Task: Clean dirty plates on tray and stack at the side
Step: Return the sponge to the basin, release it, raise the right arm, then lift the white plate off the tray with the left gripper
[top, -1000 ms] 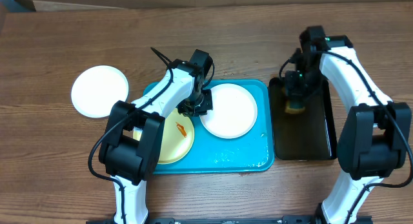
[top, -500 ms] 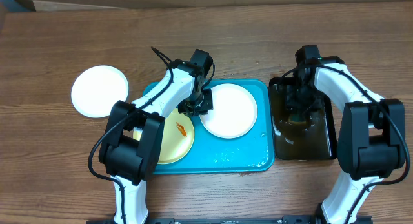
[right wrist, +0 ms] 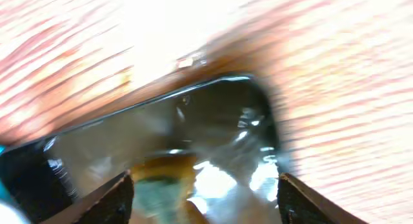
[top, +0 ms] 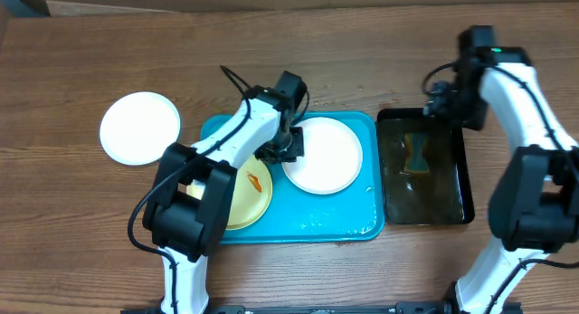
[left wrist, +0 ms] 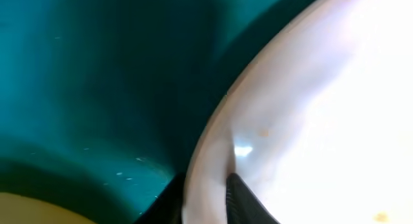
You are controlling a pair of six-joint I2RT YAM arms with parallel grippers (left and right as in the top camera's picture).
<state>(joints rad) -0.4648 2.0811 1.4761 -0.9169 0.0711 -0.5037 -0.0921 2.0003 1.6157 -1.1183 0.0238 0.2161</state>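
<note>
My biggest worry is the tray [top: 312, 214]. The left gripper [top: 288, 151] is clenched on the left rim of the white plate in the tray [top: 326, 156], and if I drag rather than lift, that plate could catch the raised wall and shove the whole tray across the table [top: 298, 52]. Next is the plate itself. The left wrist view shows only a thin pinch, one fingertip [left wrist: 248, 199] on the plate's face and the other outside the rim. The surface looks wet, so a quick tilt could let the plate slide out onto the yellow-green plate [top: 251, 204] just beside it, which carries an orange smear [top: 256, 180]. The right gripper [top: 450, 101] hangs released and empty over the far end of the black tray [top: 443, 201], where the sponge [top: 417, 151] lies in what looks like shallow water. A careless dip there could slosh it over the low rim. For room, the table is open along the far side and at the left, where the lone white plate [top: 138, 127] sits well apart from the tray; I judge that to be the stacking spot. The tight places are the narrow gap between the two trays, the nearly touching rims of the two plates in the tray, and the left arm lying over the yellow-green plate.
</note>
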